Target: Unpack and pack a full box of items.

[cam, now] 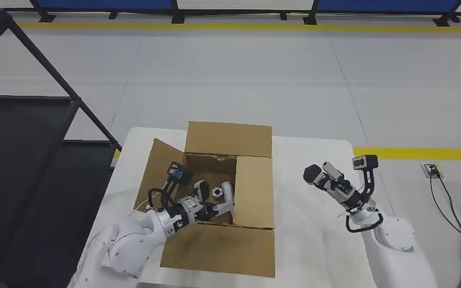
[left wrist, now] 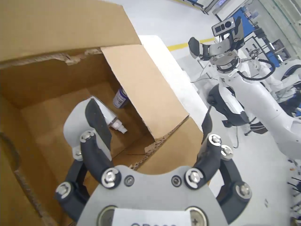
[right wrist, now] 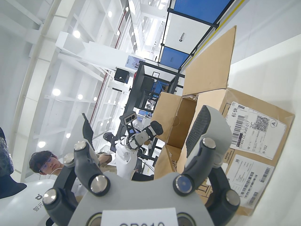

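Left gripper — spread — over box

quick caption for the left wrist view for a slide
Left claw, open, at the open cardboard box, with a white tube and a small bottle at its bottom.

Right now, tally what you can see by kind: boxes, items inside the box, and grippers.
cardboard box: 1
items in sight inside it: 2, a purple bottle and a white tube
grippers: 2, the left gripper and the right gripper, both open
Total: 5
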